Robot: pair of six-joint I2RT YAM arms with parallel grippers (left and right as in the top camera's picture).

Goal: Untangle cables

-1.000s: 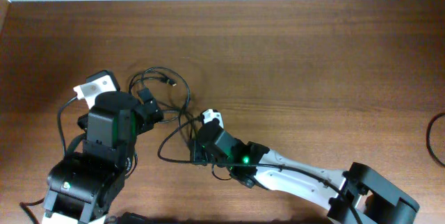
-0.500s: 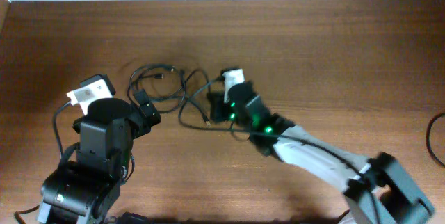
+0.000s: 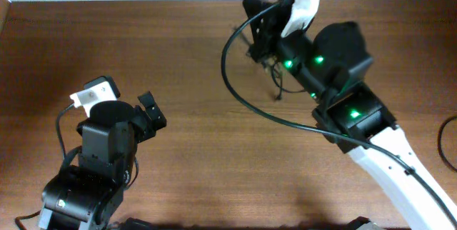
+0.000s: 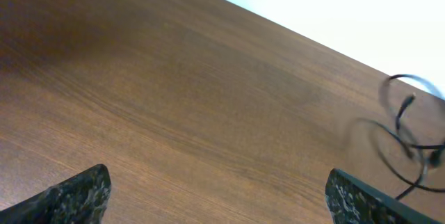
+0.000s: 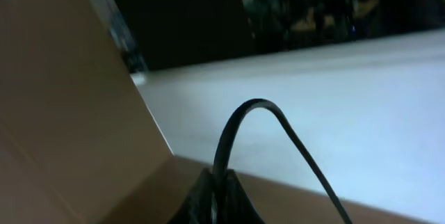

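The cables (image 3: 275, 80) are thin black cords hanging in a loose bunch from my right gripper (image 3: 258, 27), which is raised high near the table's far edge. In the right wrist view the jaws (image 5: 221, 186) are shut on one black cord (image 5: 236, 116) that arches up and off to the right. My left gripper (image 3: 152, 111) is raised at the left, open and empty. In the left wrist view its fingertips (image 4: 215, 197) stand wide apart over bare wood, and the blurred cable loops (image 4: 410, 137) hang at the far right.
A thicker black wire of the right arm (image 3: 235, 91) swings out in a wide arc over the wooden table (image 3: 178, 51). Another black cable (image 3: 446, 141) shows at the right edge. A pale wall runs along the table's far edge.
My right gripper has lifted the cables off the table by the left gripper and carried them up and toward the far edge. The left arm has barely moved.
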